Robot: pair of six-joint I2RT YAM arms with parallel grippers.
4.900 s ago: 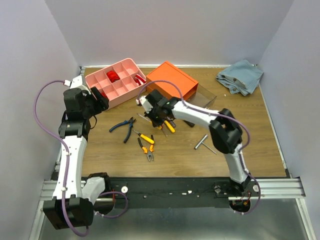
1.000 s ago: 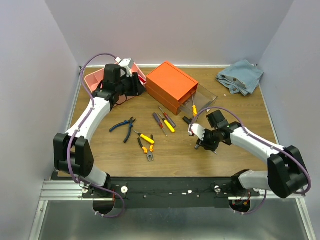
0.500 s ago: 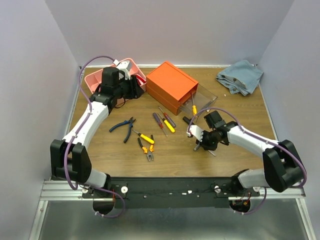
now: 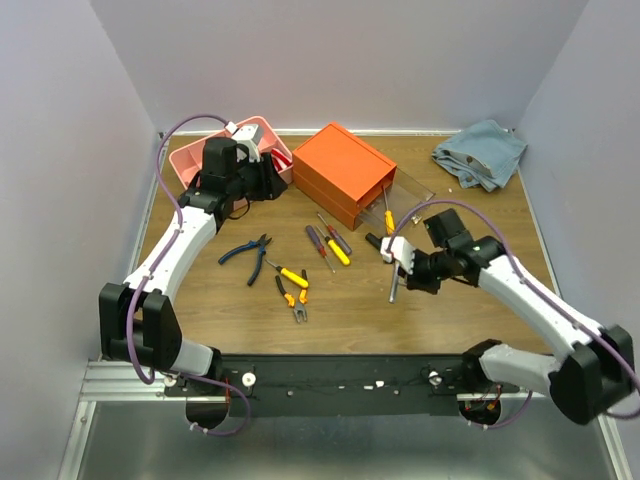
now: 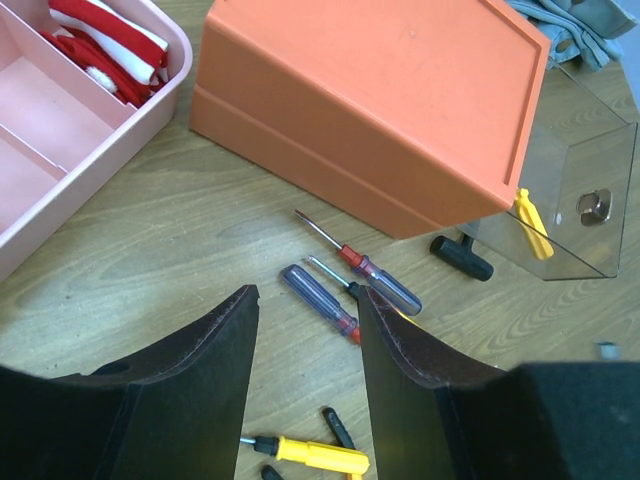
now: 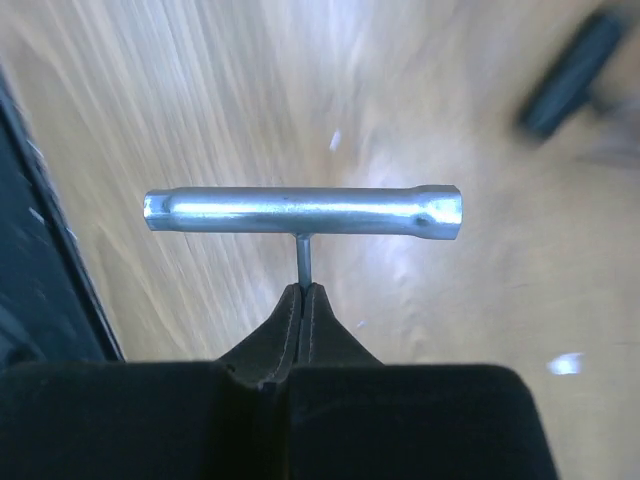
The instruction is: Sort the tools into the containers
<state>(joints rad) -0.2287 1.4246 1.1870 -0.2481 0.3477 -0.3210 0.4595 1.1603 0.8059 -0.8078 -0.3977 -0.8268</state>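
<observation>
My right gripper is shut on the thin stem of the silver T-shaped wrench and holds it above the table; the wrist view shows the wrench's tube crosswise just past the closed fingertips. My left gripper is open and empty beside the pink tray. The orange box has a clear drawer pulled out, with a yellow screwdriver in it. Blue pliers, orange pliers, a yellow screwdriver, dark-handled screwdrivers and a black T-handled tool lie on the table.
A blue-grey cloth lies at the back right. Red and white items sit in a tray compartment. The black rail runs along the near edge.
The right gripper has lifted the T-shaped wrench off the table. The left arm has hardly moved in the last second.
</observation>
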